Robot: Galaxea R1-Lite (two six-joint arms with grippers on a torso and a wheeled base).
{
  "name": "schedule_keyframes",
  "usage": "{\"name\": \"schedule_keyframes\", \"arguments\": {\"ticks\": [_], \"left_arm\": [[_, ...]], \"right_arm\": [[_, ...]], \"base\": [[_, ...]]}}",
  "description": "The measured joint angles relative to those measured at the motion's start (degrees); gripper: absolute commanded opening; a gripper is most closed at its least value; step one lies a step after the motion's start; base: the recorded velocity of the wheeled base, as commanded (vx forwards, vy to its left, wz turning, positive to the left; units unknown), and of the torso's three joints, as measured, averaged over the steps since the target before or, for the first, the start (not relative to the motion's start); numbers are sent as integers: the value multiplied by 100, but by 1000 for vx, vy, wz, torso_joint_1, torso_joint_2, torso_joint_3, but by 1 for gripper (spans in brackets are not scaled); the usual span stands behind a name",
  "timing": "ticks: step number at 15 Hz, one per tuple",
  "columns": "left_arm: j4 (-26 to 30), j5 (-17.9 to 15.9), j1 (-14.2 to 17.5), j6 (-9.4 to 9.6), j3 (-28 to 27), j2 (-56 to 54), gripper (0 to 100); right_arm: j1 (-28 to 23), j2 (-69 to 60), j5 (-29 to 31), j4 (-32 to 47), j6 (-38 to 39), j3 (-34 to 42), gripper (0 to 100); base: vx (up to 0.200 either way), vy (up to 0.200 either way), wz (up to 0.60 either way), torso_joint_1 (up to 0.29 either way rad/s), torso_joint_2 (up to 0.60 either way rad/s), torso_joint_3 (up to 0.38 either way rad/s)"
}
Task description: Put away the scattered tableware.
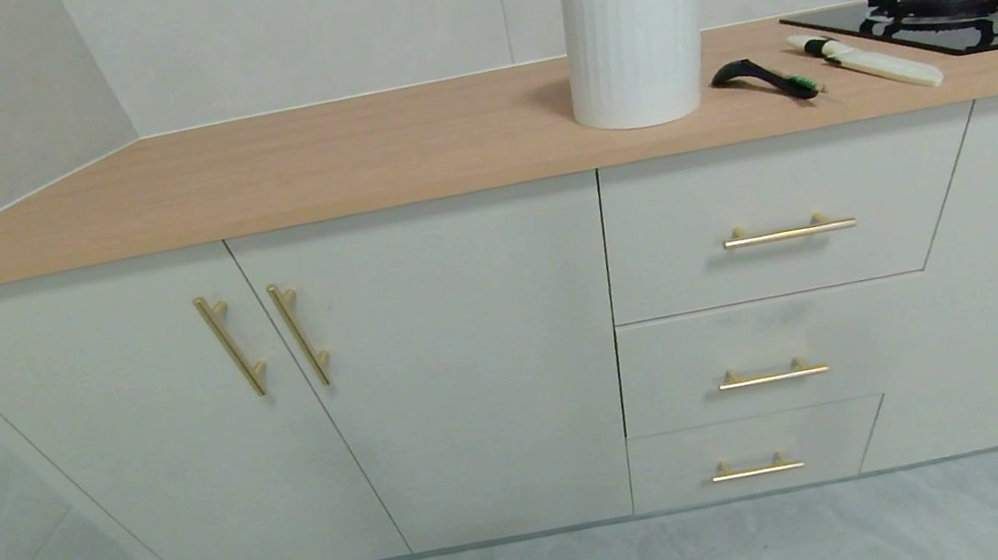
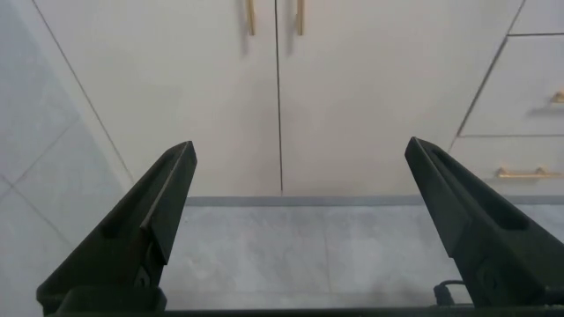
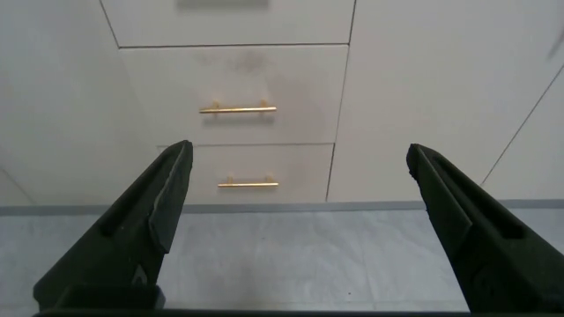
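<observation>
Near the front edge of the worktop [image 1: 288, 168], right of a white canister [image 1: 635, 14], lay a peeler [image 1: 764, 78] and knife [image 1: 868, 59]; left gripper [image 2: 298, 148] and right gripper [image 3: 298, 148] gaped, empty.

Wood-grain counter [image 1: 288, 168], matt cab. fronts [image 1: 471, 356], brass-look handles [image 1: 788, 233], plastic-look knife [image 1: 873, 62]

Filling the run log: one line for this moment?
left gripper open | right gripper open | peeler, knife on counter right of canister | drawers shut
</observation>
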State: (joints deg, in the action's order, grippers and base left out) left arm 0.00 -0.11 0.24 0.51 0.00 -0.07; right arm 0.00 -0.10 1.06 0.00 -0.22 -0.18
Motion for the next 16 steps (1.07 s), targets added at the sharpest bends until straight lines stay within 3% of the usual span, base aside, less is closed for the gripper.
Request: {"name": "schedule_keyframes", "arguments": {"ticks": [5, 14, 16], "left_arm": [[0, 1, 0, 0, 0, 0, 100], [0, 4, 0, -5, 0, 0, 100], [0, 1, 0, -7, 0, 0, 100]], "right_arm": [[0, 2, 0, 0, -2, 0, 100], [0, 40, -27, 0, -29, -28, 100], [10, 146, -40, -10, 1, -474, 100]], "base": [[200, 0, 0, 1, 2, 0], [0, 0, 0, 0, 0, 0], [0, 0, 0, 0, 0, 0]]}}
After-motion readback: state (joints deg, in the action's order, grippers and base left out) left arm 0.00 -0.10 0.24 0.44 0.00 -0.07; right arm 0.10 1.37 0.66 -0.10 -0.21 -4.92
